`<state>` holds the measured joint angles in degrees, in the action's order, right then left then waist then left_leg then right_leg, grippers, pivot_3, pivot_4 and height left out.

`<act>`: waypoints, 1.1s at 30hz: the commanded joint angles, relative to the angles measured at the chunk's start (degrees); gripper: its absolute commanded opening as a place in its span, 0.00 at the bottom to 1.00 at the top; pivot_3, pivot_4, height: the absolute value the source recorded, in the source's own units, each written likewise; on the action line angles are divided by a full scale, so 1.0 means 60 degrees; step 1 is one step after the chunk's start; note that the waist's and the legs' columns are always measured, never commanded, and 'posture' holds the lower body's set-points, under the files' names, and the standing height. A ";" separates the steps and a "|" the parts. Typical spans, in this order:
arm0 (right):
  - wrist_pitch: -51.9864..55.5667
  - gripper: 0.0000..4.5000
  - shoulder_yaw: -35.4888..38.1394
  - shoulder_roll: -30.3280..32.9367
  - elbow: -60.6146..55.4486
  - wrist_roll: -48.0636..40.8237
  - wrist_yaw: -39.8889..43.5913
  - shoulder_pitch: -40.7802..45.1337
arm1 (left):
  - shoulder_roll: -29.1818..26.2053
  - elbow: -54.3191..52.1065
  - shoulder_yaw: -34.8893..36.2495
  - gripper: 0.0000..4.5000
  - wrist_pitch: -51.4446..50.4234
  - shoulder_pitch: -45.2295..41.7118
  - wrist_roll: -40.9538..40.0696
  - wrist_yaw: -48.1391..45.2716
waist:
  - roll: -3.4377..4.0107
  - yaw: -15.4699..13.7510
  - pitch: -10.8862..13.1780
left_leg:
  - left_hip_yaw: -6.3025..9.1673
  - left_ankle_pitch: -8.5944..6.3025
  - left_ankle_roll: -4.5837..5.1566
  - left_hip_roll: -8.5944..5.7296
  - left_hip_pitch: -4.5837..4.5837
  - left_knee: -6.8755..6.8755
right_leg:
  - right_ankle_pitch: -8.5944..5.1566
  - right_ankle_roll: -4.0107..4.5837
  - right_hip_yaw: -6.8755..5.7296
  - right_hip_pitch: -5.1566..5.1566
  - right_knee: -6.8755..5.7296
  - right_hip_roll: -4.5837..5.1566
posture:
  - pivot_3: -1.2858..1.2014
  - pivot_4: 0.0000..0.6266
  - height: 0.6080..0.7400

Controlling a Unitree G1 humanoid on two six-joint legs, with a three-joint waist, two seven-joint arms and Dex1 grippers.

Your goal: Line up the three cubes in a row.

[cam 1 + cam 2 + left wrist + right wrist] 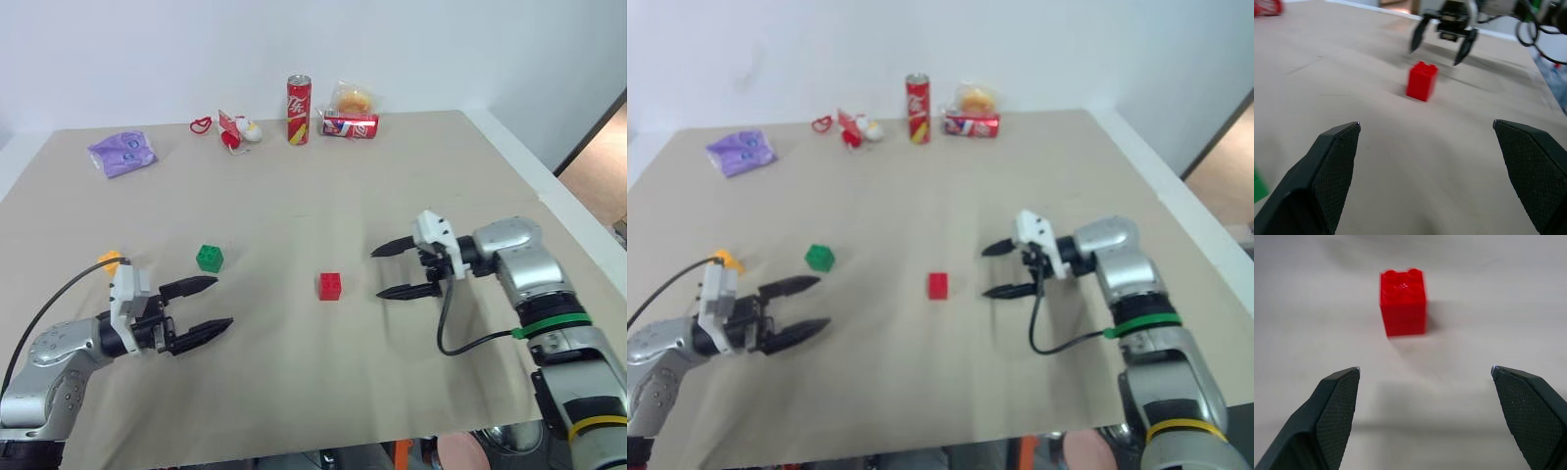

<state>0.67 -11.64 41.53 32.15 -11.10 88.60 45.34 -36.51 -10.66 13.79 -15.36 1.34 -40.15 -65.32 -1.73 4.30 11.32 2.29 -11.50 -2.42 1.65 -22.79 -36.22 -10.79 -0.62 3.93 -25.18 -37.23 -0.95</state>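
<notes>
My left gripper hangs wide open and empty, the green cube just beyond and the yellow cube behind its wrist. My right gripper, equally open and empty, faces the red cube; I judge the red should stay put as the row's anchor.

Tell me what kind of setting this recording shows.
Probably a lab or test room set up for tabletop manipulation: a large table covered in plain beige against a bare white wall, with a red cube, soda can and purple bag as props.
</notes>
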 commanded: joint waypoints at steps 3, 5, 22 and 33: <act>-0.0051 0.99 0.0982 -0.0073 0.0621 -0.0611 0.0019 0.1437 | 0.0497 -0.0919 0.0923 1.00 -0.0986 -0.0129 -0.1033 0.2014 | 0.0002 0.0059 0.0003 | -0.0024 0.0000 0.0000 0.0001 0.0012 -0.0001 | 0.0009 -0.0013 0.0018 0.0000 -0.0001 0.0000 | 0.52 0.24 1.00; 0.0458 0.99 0.1470 -0.0455 0.0728 -0.1057 -0.0597 0.1970 | 0.0808 -0.1008 0.1067 1.00 -0.0957 -0.0344 -0.0955 0.2835 | -0.0001 0.0076 0.0005 | -0.0029 0.0000 0.0000 0.0002 0.0018 -0.0001 | 0.0009 -0.0014 0.0024 0.0004 -0.0001 -0.0003 | 0.52 0.24 1.00; 0.2526 0.99 0.1182 -0.1849 -0.3224 -0.1779 -0.1433 0.0477 | 0.1641 -0.0639 0.0329 1.00 -0.1318 -0.1129 0.0718 0.5767 | -0.0020 -0.0002 -0.0003 | -0.0034 -0.0011 0.0001 0.0000 -0.0018 -0.0009 | 0.0036 -0.0059 0.0038 -0.0012 0.0007 -0.0005 | 0.52 0.24 1.00; 0.2801 0.99 0.1275 -0.1907 -0.3770 -0.1954 -0.1774 0.0047 | 0.1988 0.0030 -0.0094 1.00 -0.1710 -0.1777 0.1469 0.6478 | -0.0021 0.0004 -0.0004 | -0.0044 -0.0010 0.0002 0.0000 -0.0014 -0.0021 | 0.0043 -0.0062 0.0046 -0.0008 0.0007 -0.0006 | 0.52 0.24 1.00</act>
<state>17.35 -4.83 29.79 12.45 -21.65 78.34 45.53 -25.17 -10.01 12.87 -24.98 -8.09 -31.51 -28.17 -1.86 4.32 11.29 2.03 -11.56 -2.41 1.65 -22.88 -36.34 -10.50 -1.05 4.20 -25.23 -37.19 -0.98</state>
